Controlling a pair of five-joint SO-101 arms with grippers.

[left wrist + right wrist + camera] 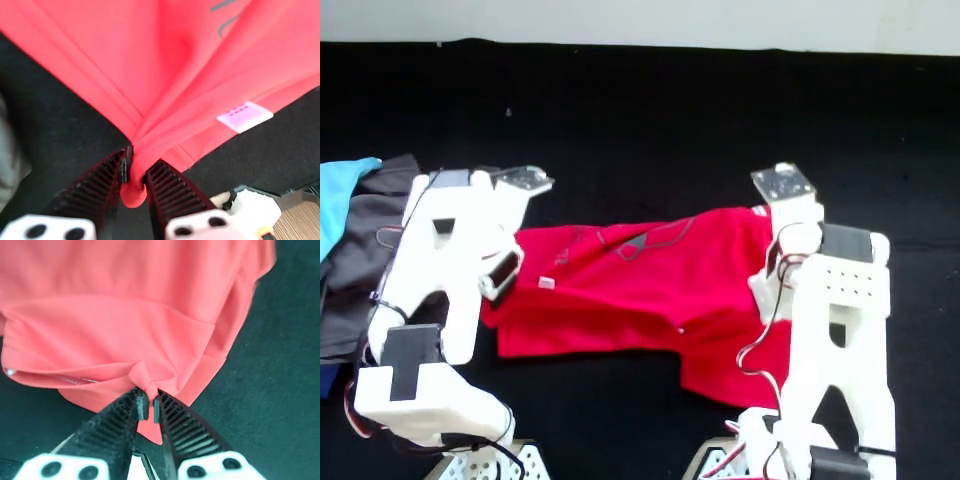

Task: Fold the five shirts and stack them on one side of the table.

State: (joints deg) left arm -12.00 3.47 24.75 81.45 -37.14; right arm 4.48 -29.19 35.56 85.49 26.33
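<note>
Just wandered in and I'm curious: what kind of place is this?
Probably a robotics lab bench: a white left arm and right arm at a black table hold a red shirt, with more clothes piled beside.

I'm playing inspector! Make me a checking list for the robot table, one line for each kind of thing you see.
Surface: black table, dark all over.
Job's things: red shirt lies in the middle, partly folded and bunched. A blue shirt and a dark shirt are heaped at the table's left edge.
Clutter: nothing seen.
Grippers: left gripper is shut on a pinched edge of the red shirt. Right gripper is shut on another pinch of it.
Cables: thin wires hang along the right arm.
Surroundings: white wall behind the table.
</note>
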